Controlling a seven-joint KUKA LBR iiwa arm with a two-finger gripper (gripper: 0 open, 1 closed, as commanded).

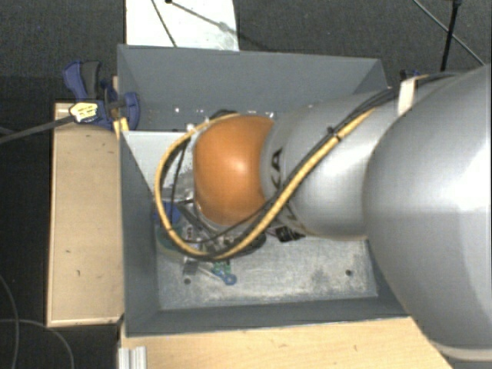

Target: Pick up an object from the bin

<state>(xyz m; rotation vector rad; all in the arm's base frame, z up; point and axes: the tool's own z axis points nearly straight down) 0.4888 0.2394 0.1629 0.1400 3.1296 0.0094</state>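
My gripper point(194, 235) is down low over the left part of the bin floor, mostly hidden beneath the arm's wrist. Just below it, a small thin thing with a blue end point(224, 274) lies flat on the floor, pointing toward a little metallic piece point(189, 265) at its left. A greenish rounded thing point(164, 241) peeks out at the gripper's left side, close to the bin's left wall; most of it is covered. I cannot make out whether anything is held.
The big grey arm comes in from the right and covers the middle and right of the bin. Its orange cover and yellow cable hang over the gripper. Bare grey floor shows along the front of the bin.
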